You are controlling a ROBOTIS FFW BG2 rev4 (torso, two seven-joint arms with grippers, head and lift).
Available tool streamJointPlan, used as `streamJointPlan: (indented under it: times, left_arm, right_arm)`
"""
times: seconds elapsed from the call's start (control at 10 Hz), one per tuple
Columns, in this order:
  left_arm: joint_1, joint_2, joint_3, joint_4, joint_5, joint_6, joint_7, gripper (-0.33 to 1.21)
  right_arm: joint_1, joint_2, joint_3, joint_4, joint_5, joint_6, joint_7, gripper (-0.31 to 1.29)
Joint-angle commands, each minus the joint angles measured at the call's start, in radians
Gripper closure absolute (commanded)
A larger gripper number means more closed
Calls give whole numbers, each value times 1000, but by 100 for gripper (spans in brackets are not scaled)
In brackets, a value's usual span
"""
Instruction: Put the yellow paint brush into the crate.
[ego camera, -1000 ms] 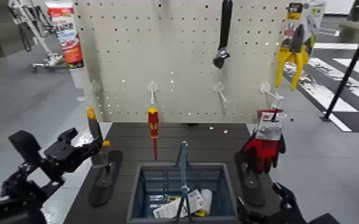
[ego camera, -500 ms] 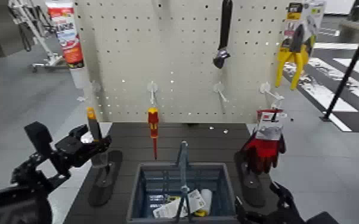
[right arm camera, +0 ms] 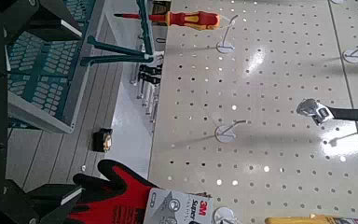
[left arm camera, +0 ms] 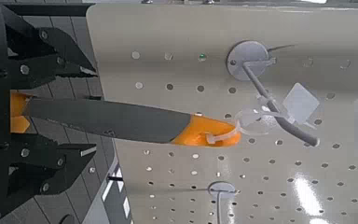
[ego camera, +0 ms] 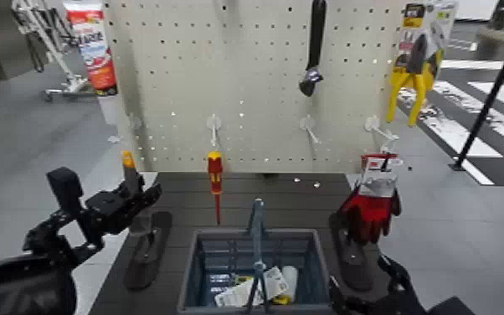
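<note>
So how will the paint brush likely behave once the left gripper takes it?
The paint brush looks stiff, with its slim, straight handle, and is probably light for its length. It hangs by a thin tie from a hook, so a nudge from the left gripper might set it swinging.

From the head you look forward and down over crate point(ego camera: 255, 268) and pegboard point(ego camera: 264, 84); both wrist views face that board, the left closer in on the brush point(left arm camera: 121, 121).
</note>
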Motion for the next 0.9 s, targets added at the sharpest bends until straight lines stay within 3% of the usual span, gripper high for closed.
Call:
streamJointPlan:
  times: [0.1,0.2,0.9]
  left_arm:
    - [0,-1,-4,-2,-5,8,-1,112]
    - [-2,1,-2,-2,-5,8,-1,118]
    - [-2,-1,-1,-6,-6,10,-1,118]
  right_arm:
    - [0,-2,0,-1,-1,-1,0,15]
    - [0,-2,0,-1,-1,-1,1,15]
    - [2,-2,-2,-1,-1,-1,1,15]
